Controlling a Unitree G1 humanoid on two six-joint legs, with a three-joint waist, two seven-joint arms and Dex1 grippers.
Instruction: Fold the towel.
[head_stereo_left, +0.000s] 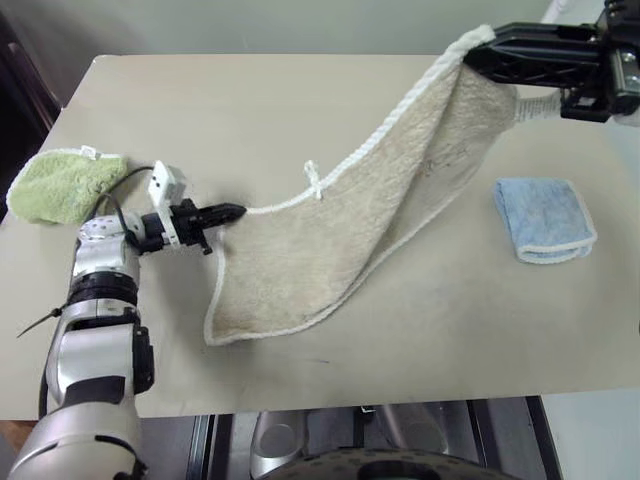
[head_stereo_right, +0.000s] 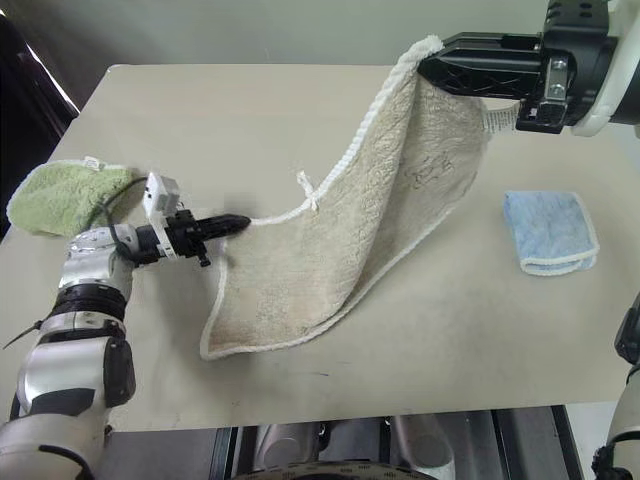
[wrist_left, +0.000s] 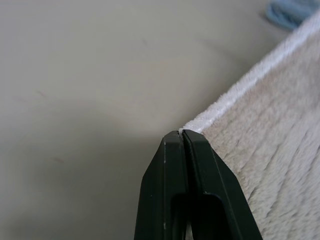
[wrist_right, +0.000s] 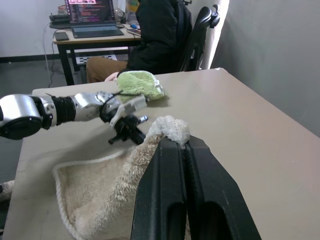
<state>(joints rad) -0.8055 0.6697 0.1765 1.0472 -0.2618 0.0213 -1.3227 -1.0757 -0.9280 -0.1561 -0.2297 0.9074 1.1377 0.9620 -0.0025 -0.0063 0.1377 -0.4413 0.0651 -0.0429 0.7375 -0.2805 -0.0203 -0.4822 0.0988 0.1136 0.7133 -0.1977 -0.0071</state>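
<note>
The beige towel (head_stereo_left: 340, 235) with a white stitched border hangs stretched between my two grippers over the tan table (head_stereo_left: 250, 110). My right gripper (head_stereo_left: 470, 52) is shut on one corner, held high at the far right. My left gripper (head_stereo_left: 238, 211) is shut on the opposite end of that edge, low at the left. A small white loop (head_stereo_left: 314, 180) sits midway along the held edge, and a faint dark mark (head_stereo_right: 432, 172) shows on the cloth. The lower part of the towel rests on the table. In the left wrist view the fingers (wrist_left: 197, 170) pinch the white border.
A fluffy green cloth (head_stereo_left: 62, 183) lies at the table's left edge, close behind my left arm. A folded light blue cloth (head_stereo_left: 545, 218) lies to the right of the towel. In the right wrist view a person (wrist_right: 155, 35) sits at a desk beyond the table.
</note>
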